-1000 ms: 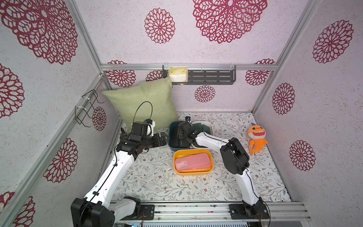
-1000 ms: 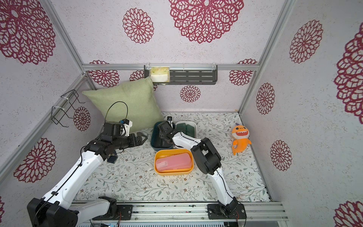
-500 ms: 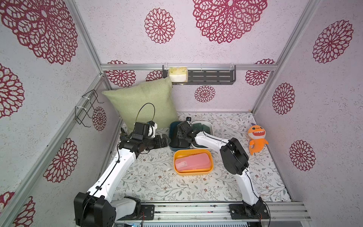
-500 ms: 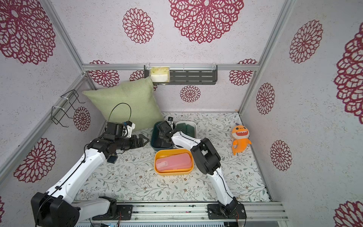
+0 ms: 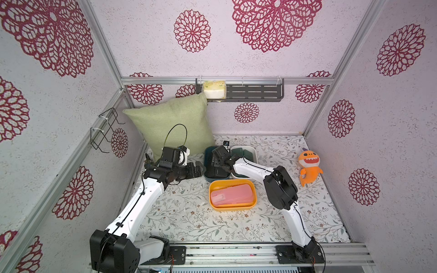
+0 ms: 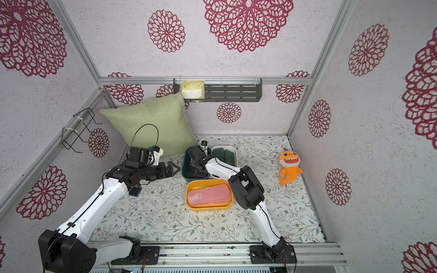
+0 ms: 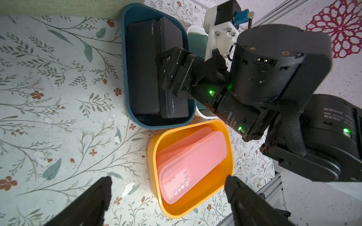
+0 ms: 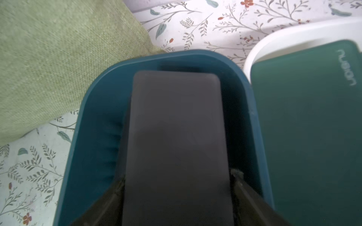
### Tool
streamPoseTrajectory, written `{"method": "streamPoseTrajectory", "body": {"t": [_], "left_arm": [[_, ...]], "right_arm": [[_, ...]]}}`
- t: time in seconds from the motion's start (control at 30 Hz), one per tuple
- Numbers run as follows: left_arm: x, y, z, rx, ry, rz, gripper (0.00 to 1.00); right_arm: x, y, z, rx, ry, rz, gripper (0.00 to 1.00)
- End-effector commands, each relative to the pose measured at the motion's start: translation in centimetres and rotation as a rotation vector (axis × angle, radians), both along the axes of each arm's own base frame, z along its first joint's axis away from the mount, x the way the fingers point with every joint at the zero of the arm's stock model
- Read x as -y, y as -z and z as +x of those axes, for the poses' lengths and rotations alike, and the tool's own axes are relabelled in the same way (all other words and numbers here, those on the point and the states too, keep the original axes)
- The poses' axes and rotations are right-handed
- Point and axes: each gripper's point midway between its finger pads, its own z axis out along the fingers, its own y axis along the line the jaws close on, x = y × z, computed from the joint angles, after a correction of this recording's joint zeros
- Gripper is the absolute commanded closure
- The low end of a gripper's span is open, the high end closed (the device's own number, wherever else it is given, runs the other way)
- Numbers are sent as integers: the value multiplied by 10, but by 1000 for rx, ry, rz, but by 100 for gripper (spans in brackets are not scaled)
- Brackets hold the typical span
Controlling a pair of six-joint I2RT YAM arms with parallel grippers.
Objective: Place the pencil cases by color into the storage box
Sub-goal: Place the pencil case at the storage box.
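Observation:
The storage box is three bins, two side by side and the orange one in front. The dark blue bin (image 5: 206, 175) holds black pencil cases (image 7: 143, 74). My right gripper (image 8: 177, 180) hangs low over this bin, and its fingers flank the topmost black case (image 8: 176, 137), with a thin dark gap on one side. Dark green cases (image 5: 246, 154) lie in the white bin (image 5: 255, 151). Pink cases (image 5: 231, 197) lie in the orange bin (image 5: 233, 208). My left gripper (image 5: 197, 170) hovers left of the blue bin, open wide and empty, also seen in the left wrist view (image 7: 168, 184).
A green pillow (image 5: 170, 127) leans in the back left corner, touching the blue bin. An orange plush toy (image 5: 308, 169) sits at the right wall. A dark shelf (image 5: 255, 93) with a yellow block hangs on the back wall. A wire rack (image 5: 106, 130) sticks out from the left wall.
My left arm's wrist has shifted a little and sunk lower beside the blue bin. My right gripper stays over the blue bin, its fingers eased apart around the black case.

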Motion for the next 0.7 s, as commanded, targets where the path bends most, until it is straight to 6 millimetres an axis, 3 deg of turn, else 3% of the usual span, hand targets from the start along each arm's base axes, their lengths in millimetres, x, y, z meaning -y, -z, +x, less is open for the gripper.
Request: {"method": "streamPoseTrajectory", "body": {"t": [0.0, 0.23, 0.67], "left_arm": [[0, -3, 4, 14, 11, 1, 3], [0, -2, 4, 10, 13, 0, 3], [0, 1, 5, 8, 19, 7, 3]], "right_arm": [[48, 62, -21, -160, 67, -196, 14], [46, 49, -16, -134, 62, -188, 11], [31, 0, -6, -40, 41, -198, 8]]}}
